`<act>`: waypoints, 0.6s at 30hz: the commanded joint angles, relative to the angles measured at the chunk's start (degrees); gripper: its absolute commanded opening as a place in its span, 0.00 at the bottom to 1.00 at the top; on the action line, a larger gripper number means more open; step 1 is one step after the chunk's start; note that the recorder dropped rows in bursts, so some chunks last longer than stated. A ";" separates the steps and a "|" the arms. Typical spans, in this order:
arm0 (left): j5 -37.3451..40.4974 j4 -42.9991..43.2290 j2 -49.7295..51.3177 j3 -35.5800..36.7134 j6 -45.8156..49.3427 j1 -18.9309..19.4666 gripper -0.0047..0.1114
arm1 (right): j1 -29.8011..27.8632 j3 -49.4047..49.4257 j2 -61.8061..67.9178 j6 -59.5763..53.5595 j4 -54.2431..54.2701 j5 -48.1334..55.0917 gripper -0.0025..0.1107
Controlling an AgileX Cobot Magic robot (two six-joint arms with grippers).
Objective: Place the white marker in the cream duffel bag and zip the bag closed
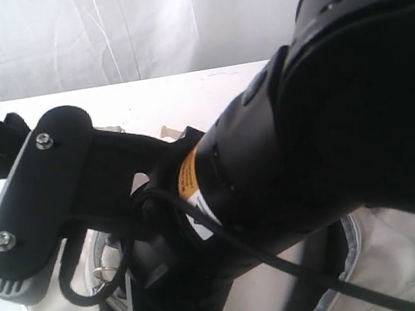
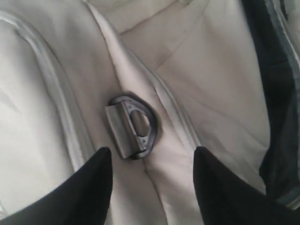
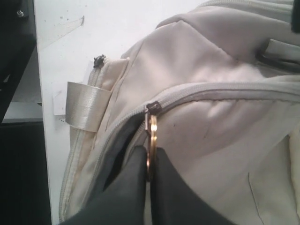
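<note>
Closest to the exterior camera, a black arm (image 1: 288, 174) with an orange label fills most of that view. Under it lies the cream duffel bag (image 1: 397, 248), its mouth partly open and edged by a grey zipper (image 1: 352, 247).

The right gripper (image 3: 151, 155) is down at that zipper. Its fingers (image 3: 133, 183) are clenched on a brass ring pull (image 3: 152, 136) that hangs from the slider (image 3: 153, 108). Beyond the slider the zipper teeth are joined. On the fingers' side the seam gapes and shows the dark lining (image 3: 123, 140).

The left gripper (image 2: 152, 180) hovers over another part of the bag's cream fabric. Its fingers (image 2: 96, 185) are released and partly open, holding nothing. A black strap ring (image 2: 138, 125) on a short grey tab lies on the fabric just ahead of the gap between them.

A pale webbing loop (image 3: 84, 105) sticks out at the bag's end. The bag rests on a white tabletop (image 1: 182, 93), and a white curtain (image 1: 133, 26) hangs at the far side. The white marker is out of sight in all three views, so whether it is inside the bag cannot be told.
</note>
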 commanded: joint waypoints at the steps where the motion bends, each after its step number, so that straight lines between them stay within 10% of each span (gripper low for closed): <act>1: 0.42 -8.20 -0.49 3.56 3.19 -0.18 0.53 | 0.31 -0.62 -0.77 0.27 -0.96 -0.35 0.02; 18: -2.23 -1.72 -0.49 3.82 0.17 -7.81 0.52 | 0.31 -0.62 -0.67 0.88 -0.93 -1.63 0.02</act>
